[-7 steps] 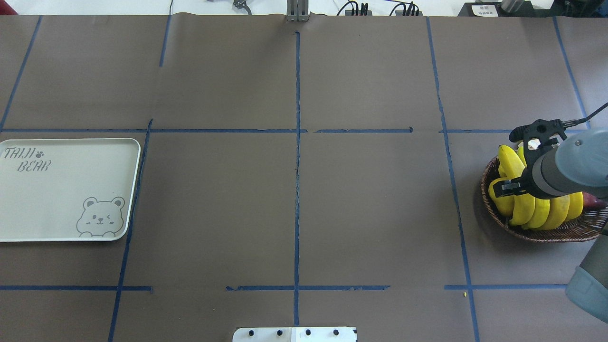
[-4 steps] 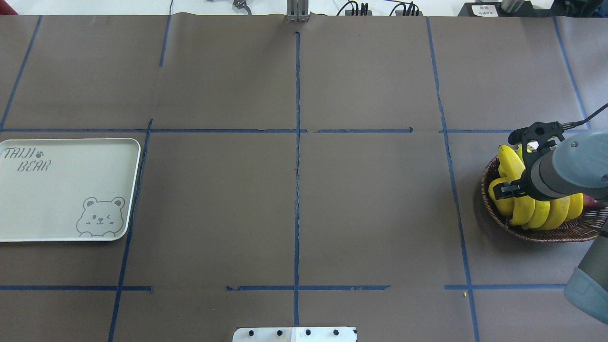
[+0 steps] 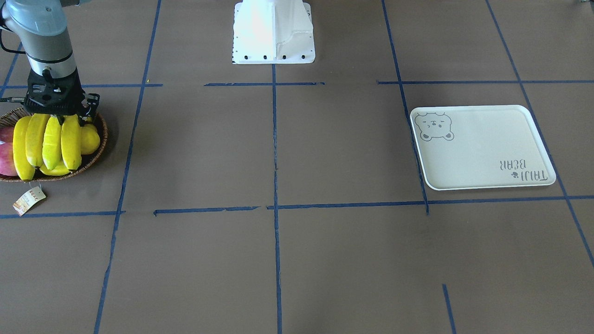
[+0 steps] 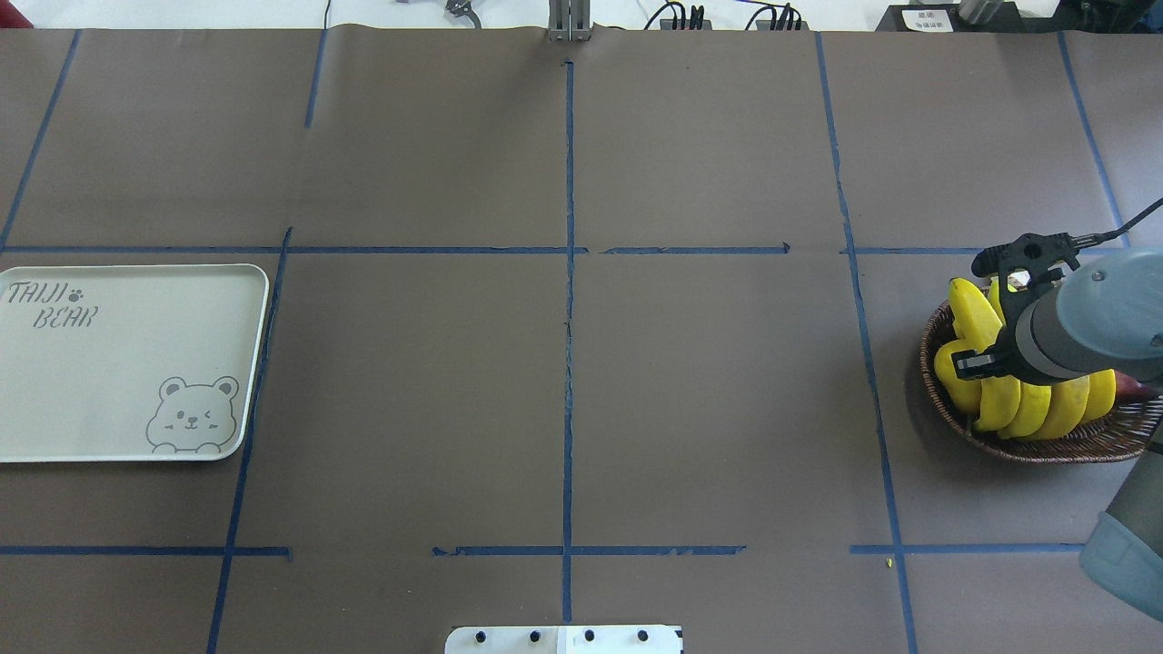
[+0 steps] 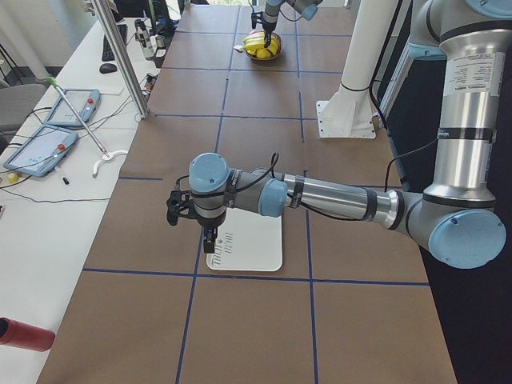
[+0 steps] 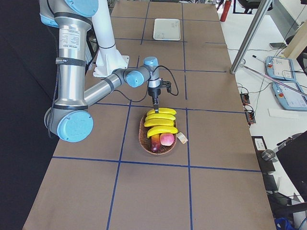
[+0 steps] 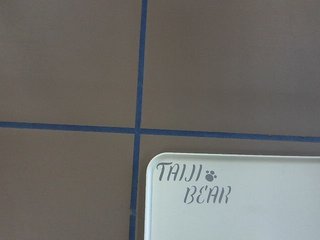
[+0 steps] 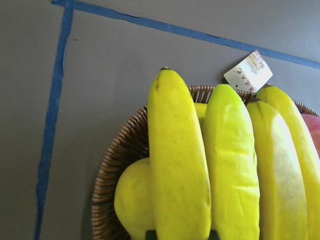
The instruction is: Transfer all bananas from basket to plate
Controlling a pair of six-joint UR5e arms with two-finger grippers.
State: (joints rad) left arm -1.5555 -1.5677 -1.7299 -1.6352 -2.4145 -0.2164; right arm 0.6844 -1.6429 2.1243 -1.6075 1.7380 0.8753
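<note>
Several yellow bananas (image 4: 1036,409) lie side by side in the brown wicker basket (image 4: 1072,445) at the table's right. In the front view the bananas (image 3: 48,139) fill the basket (image 3: 100,148). My right gripper (image 4: 986,359) points down at a slight tilt at their stem ends. In the right wrist view the fingertips straddle the left banana (image 8: 177,165), closing on it. The cream plate (image 4: 118,363) with the bear drawing lies at the far left with nothing on it. My left gripper (image 5: 210,240) hovers over the plate (image 5: 256,248); I cannot tell whether it is open or shut.
A pink-red fruit (image 3: 4,153) and a round yellow fruit (image 3: 90,139) share the basket. A paper tag (image 3: 29,199) hangs outside its rim. The white robot base (image 3: 274,30) stands at the table's middle edge. Blue tape lines cross the brown table.
My right gripper's visible finger has moved inward against the bananas, and the left banana's far end has shifted slightly. The plate has not moved.
</note>
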